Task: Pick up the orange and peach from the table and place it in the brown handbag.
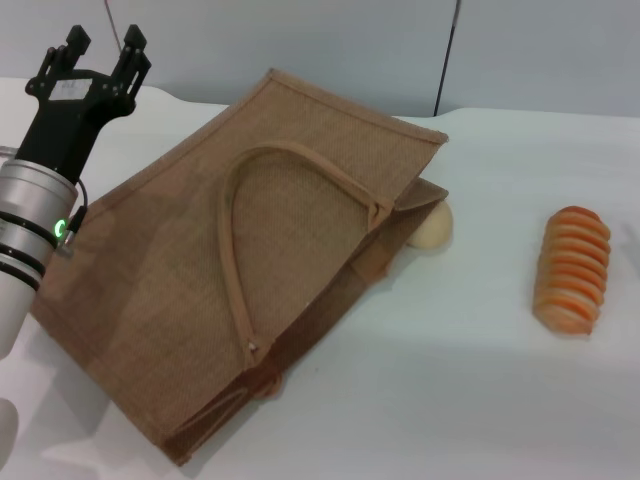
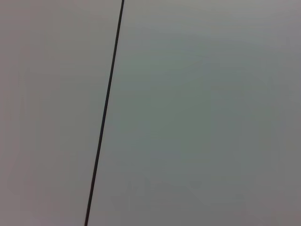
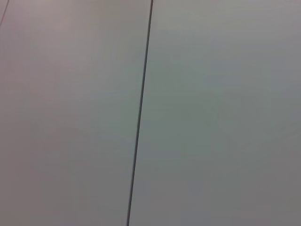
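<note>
Desk: Where are the orange and peach?

Operator: I see neither. The brown handbag (image 1: pixel 250 280) lies flat on the table (image 1: pixel 480 380), a beige ball (image 1: pixel 432 228) touching its mouth. My left gripper (image 1: pixel 97 48) hangs raised beside it, fingers spread, empty. The limp jute looks best gripped at a handle (image 1: pixel 232 260).

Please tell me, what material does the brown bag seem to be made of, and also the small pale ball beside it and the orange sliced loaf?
The brown handbag looks like coarse woven jute: a matte, visible weave with stitched loop handles. The small beige ball at the bag's edge looks smooth and matte, perhaps foam or plastic; it is partly hidden. The sliced loaf looks like moulded plastic, with even ridges and a slight sheen.
</note>
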Motion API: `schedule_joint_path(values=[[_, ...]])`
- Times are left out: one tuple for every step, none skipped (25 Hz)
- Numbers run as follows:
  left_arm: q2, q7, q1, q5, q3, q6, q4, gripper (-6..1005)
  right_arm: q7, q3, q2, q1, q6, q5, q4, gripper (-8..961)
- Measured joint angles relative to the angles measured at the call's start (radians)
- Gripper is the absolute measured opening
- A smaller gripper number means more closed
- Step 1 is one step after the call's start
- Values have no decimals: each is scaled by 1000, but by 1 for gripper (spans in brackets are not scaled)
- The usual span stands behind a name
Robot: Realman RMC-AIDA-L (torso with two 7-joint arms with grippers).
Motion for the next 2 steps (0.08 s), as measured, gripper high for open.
schedule_joint_path(values=[[0, 0, -1, 0, 0, 0, 0, 714, 0, 0, 0, 1, 1, 0, 1, 696], [0, 0, -2, 0, 0, 0, 0, 714, 0, 0, 0, 2, 1, 0, 2, 696]])
